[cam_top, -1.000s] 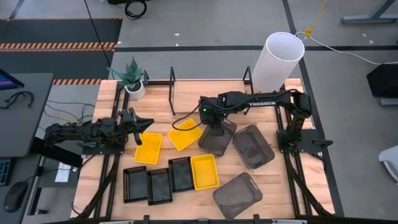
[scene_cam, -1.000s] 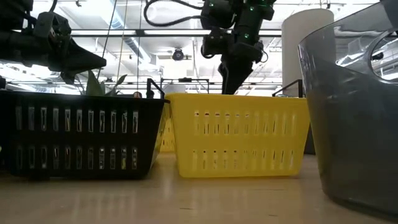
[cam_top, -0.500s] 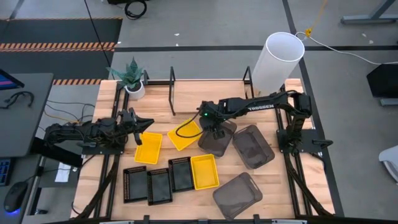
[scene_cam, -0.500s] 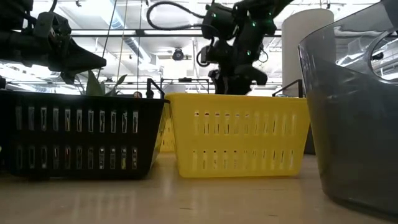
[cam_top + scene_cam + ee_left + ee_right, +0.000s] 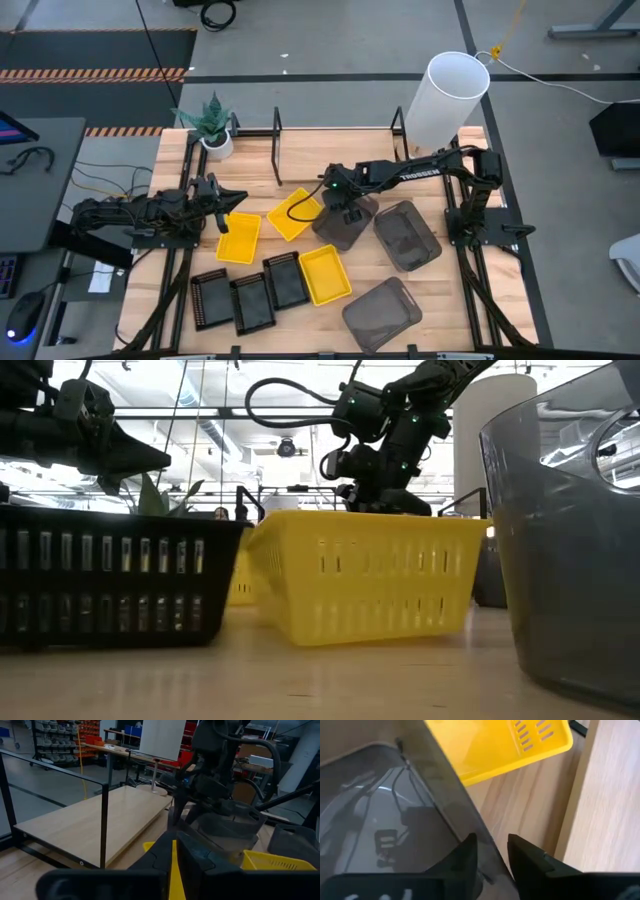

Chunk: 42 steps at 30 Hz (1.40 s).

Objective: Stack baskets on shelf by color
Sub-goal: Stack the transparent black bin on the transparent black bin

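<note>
Since a second ago: right gripper (image 5: 343, 209) is descending | now its fingers are straddling the grey basket (image 5: 342, 226) wall, narrowing, clamp unconfirmed | shelf (image 5: 330, 158) just beyond | left gripper (image 5: 222, 196) waiting pinched

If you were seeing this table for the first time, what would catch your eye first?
Probably the right gripper at mid-table, its jaws straddling the wall of a smoky grey basket. Bright yellow baskets stand out among black ones along the near edge, and a tall white cylinder rises at the far right corner.
</note>
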{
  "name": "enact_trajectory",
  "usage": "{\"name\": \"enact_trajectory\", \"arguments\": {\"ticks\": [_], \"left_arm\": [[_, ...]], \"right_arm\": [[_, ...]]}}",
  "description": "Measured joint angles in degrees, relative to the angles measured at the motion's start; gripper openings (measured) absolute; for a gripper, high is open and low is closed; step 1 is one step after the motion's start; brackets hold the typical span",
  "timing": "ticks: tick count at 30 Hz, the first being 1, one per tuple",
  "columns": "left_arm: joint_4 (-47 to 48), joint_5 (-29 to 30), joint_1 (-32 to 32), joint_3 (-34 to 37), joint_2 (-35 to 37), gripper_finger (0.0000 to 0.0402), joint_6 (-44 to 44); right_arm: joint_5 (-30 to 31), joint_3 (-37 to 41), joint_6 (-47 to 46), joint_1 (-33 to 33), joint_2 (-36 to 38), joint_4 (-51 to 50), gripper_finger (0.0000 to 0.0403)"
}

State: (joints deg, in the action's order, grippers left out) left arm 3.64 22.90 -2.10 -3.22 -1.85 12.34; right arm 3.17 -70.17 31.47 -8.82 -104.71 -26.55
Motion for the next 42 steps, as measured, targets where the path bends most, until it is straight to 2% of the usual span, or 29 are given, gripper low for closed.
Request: {"name": "enact_trajectory", "arguments": {"ticks": [4, 11, 21, 34, 42], "left_arm": [[0.0, 0.0, 0.0, 0.0, 0.0, 0.0037, 0.0], [0.0, 0.0, 0.0, 0.0, 0.0, 0.0034, 0.0], [0.0, 0.0, 0.0, 0.0, 0.0, 0.0035, 0.0], [0.0, 0.0, 0.0, 0.0, 0.0, 0.003, 0.0], [0.0, 0.0, 0.0, 0.0, 0.0, 0.0038, 0.0]], "right_arm": [[0.0, 0.0, 0.0, 0.0, 0.0, -0.1, 0.0076], [0.3, 0.1, 0.0, 0.0, 0.5, -0.7, 0.0052], [-0.1, 0.3, -1.8, -0.6, 4.7, -1.5, 0.0009], [0.0, 0.3, -11.6, -1.2, 7.7, -3.1, 0.0005], [-2.7, 0.2, -17.3, -1.2, 10.2, -4.9, 0.0004]]}}
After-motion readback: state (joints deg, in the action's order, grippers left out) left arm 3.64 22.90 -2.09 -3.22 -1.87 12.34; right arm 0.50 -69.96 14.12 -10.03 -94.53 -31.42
